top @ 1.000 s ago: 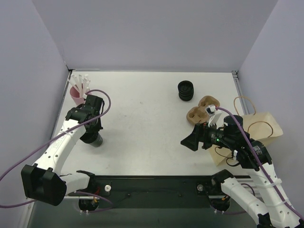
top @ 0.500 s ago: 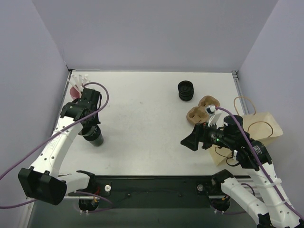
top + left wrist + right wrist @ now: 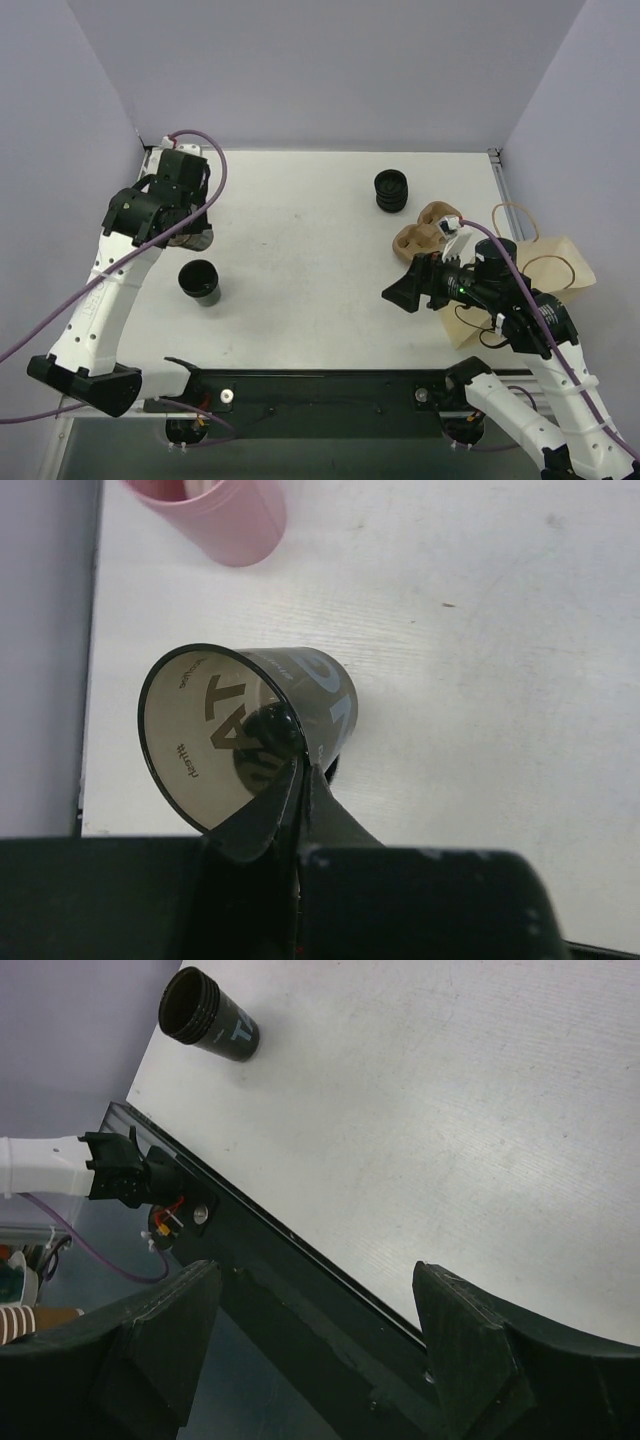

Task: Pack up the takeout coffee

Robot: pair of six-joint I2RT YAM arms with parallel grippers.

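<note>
Nearby, the right pincer (image 3: 393,296) is hanging spread and empty beside the paper bag (image 3: 560,265), probably to receive. Farther left, past a second black cup (image 3: 198,282) standing on the table (image 3: 300,220), the left pincer (image 3: 300,785) is pinching the takeout coffee cup (image 3: 320,695) by its rim, tilting it clear for carrying.

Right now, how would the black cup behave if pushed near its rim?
The black cup stands upright and tapers toward its base, so it would probably tip. Lying down, its round wall would likely roll in a curve.
</note>
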